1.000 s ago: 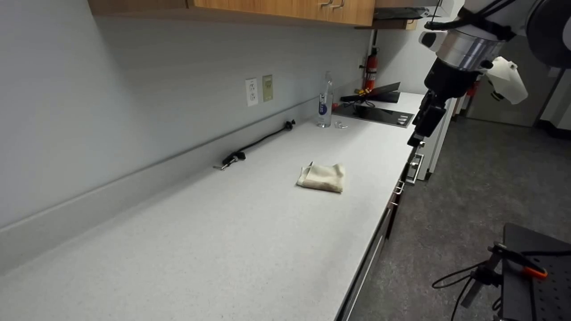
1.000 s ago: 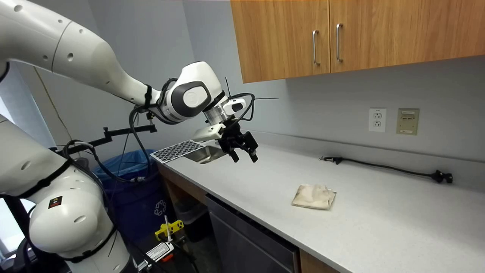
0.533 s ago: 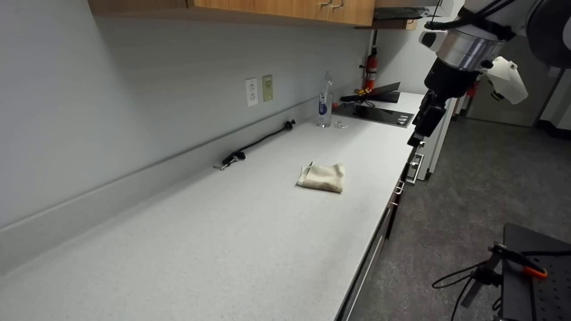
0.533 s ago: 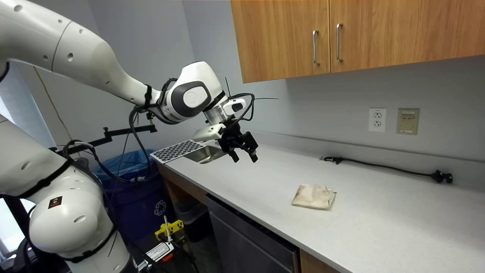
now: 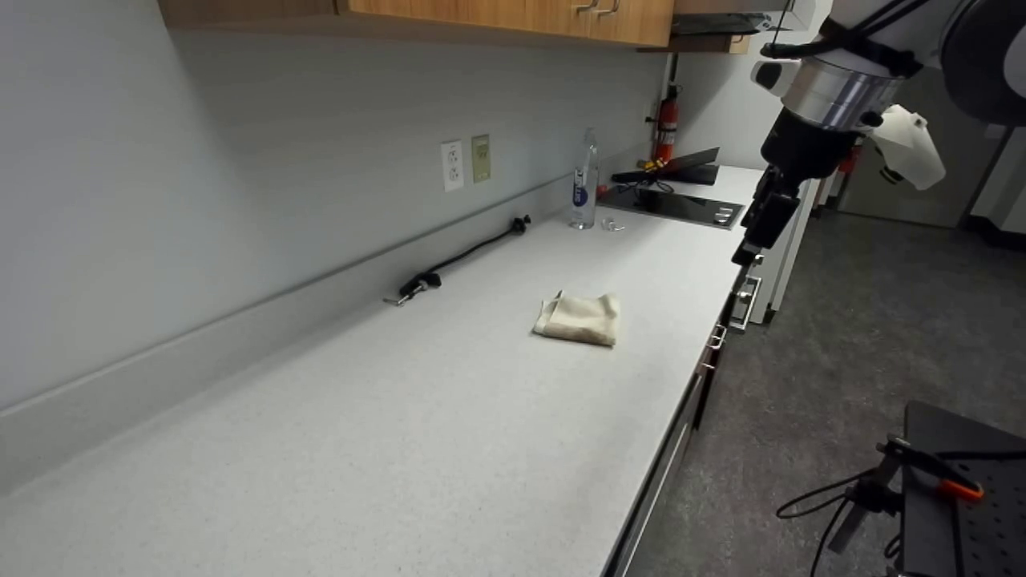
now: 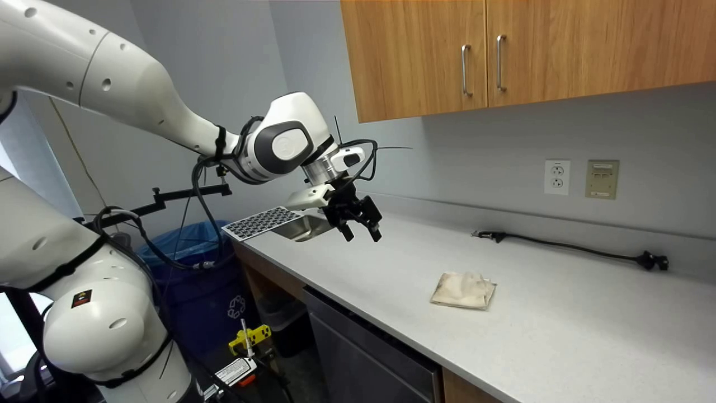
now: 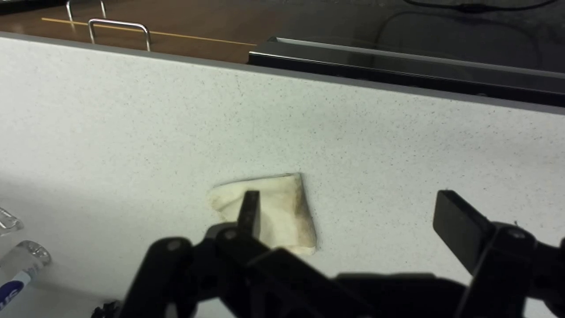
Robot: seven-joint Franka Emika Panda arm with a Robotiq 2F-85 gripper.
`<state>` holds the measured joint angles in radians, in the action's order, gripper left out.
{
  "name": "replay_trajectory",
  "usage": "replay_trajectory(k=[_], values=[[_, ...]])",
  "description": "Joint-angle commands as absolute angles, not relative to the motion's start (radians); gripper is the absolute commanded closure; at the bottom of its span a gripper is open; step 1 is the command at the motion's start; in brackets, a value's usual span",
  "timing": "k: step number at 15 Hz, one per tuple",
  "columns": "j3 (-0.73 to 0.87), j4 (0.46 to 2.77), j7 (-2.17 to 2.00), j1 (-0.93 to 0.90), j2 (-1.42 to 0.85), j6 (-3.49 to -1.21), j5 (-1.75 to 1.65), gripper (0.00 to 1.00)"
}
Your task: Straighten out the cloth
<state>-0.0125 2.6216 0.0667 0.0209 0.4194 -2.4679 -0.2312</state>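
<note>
Wrist view finds the end effector (image 7: 348,211) spread wide with nothing in its grasp, while the cream cloth (image 7: 282,216) lies folded on the surface (image 7: 145,132) beyond it, well apart and partly hidden. The cloth should prove light, limp and hardly fragile, with enough weave to grip but layers that may cling and lift together. A shallow pinch at the small raised corner (image 5: 560,302), which shows in an exterior view, seems the best hold, taking only the top layer so the fold can open.
</note>
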Motion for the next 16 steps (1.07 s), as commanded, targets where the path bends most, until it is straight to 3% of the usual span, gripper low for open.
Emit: replay_trajectory(k=[1,9,16], values=[[-0.013,2.618,0.069,0.023,0.414,-2.463,-0.228,0.0],[-0.012,2.604,0.066,0.024,0.382,-2.473,-0.231,0.0],[-0.015,2.484,0.038,0.024,0.214,-2.505,-0.216,0.0]])
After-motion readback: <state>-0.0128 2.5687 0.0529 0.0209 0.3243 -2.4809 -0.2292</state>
